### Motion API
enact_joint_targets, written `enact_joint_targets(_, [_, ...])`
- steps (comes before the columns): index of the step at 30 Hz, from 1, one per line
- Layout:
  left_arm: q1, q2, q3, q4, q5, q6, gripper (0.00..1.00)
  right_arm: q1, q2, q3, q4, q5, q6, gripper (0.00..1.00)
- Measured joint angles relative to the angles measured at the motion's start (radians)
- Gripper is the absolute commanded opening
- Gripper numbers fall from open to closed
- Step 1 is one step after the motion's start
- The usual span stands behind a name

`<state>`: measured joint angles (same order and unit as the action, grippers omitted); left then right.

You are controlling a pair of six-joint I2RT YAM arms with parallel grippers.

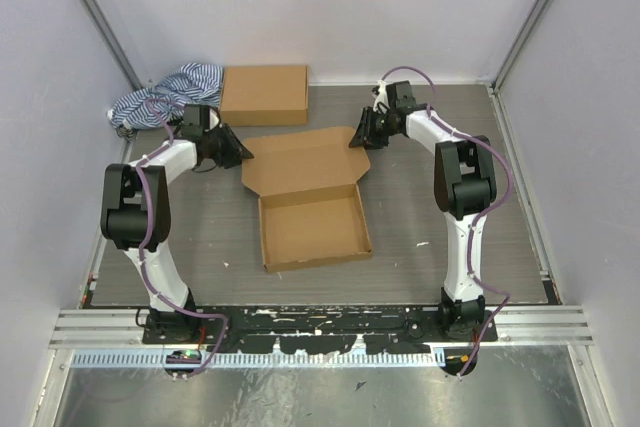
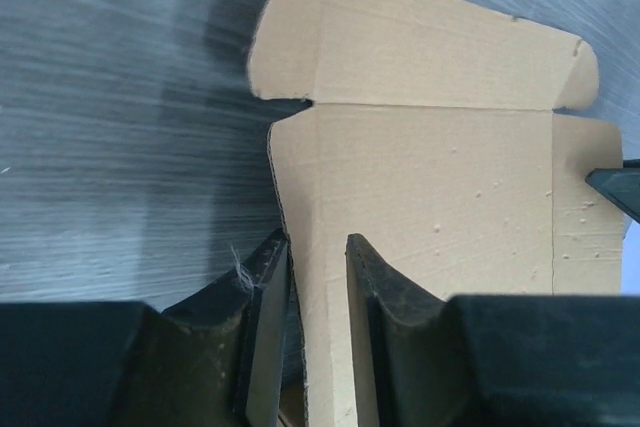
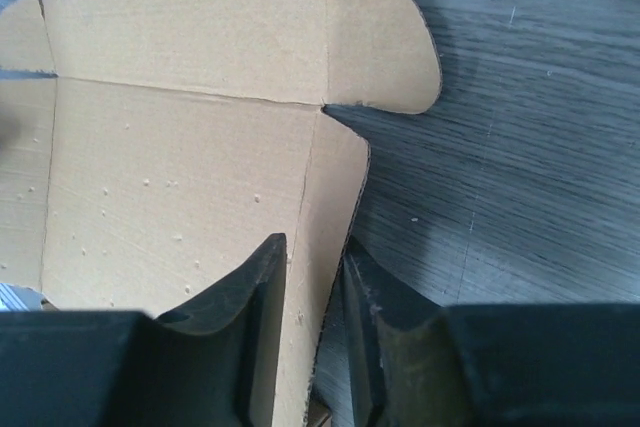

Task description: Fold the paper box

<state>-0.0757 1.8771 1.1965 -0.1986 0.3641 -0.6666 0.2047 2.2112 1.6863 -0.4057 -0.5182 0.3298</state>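
Foreground, my left wrist camera: the left gripper (image 2: pixel 318 247) straddles a side flap of the paper box (image 2: pixel 430 177). Its fingers are a narrow gap apart with cardboard standing between them; whether they actually clamp it, I cannot tell. The right wrist camera gives the mirror picture. The right gripper (image 3: pixel 316 247) is set the same way over the opposite side flap, a sliver of table (image 3: pixel 520 147) showing inside the gap, and again the grip is unclear.

Only the overhead camera shows the whole scene. The box lies mid-table, its shallow tray toward me with walls up and its lid opened back toward the far wall, with an arm at each end of the lid. Just beyond the lid's far left edge sits a second cardboard box (image 1: pixel 264 94), closed. A striped cloth (image 1: pixel 165 95) is bunched beside it, partly behind the left arm's wrist and cable.
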Motion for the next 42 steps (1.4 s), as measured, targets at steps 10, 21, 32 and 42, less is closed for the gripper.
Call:
enact_joint_targets(10, [-0.075,0.002,0.150,-0.110,-0.053,0.090,0.00,0.000,-0.005,0.038,-0.077,0.063,-0.027,0.09])
enact_joint_targets(21, [-0.143,-0.090,0.109,-0.116,-0.125,0.160,0.00,0.036,-0.210,-0.100,-0.040,0.257,-0.040,0.01])
enact_joint_targets(32, [-0.204,-0.423,-0.106,0.080,-0.201,0.203,0.00,0.116,-0.513,-0.436,0.276,0.459,-0.018,0.01])
enact_joint_targets(42, [-0.311,-0.613,-0.293,0.210,-0.357,0.301,0.16,0.302,-0.697,-0.691,0.567,0.863,-0.059,0.01])
